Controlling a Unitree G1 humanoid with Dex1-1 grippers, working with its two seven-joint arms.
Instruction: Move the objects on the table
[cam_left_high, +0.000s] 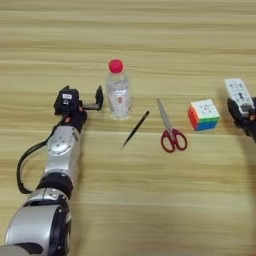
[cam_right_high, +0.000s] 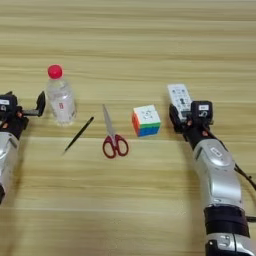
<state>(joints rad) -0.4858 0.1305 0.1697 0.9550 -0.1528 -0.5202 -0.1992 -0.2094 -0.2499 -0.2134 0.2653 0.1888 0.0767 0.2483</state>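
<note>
We see a broad light-wood table with long grain stripes, and five small objects in a loose row across it between our two arms.

Our left gripper sits at the end of a silver arm, just left of a clear plastic bottle with a red cap. One black finger stands close beside the bottle's wall; whether it touches we cannot tell. The jaws are spread wide and hold nothing.

Right of the bottle, further from that gripper, a thin black pen lies slanted on the wood. Beyond it lie red-handled scissors, blades shut and pointing away from us, handles toward us. Further right stands a multicoloured puzzle cube, white face up.

Our right gripper is just right of the cube, apart from it. A white rectangular remote control with rows of buttons lies in its grasp: a black finger is on the remote's left side, the rest of the gripper on its right, and the far end of the remote sticks out beyond the fingers, away from us.
</note>
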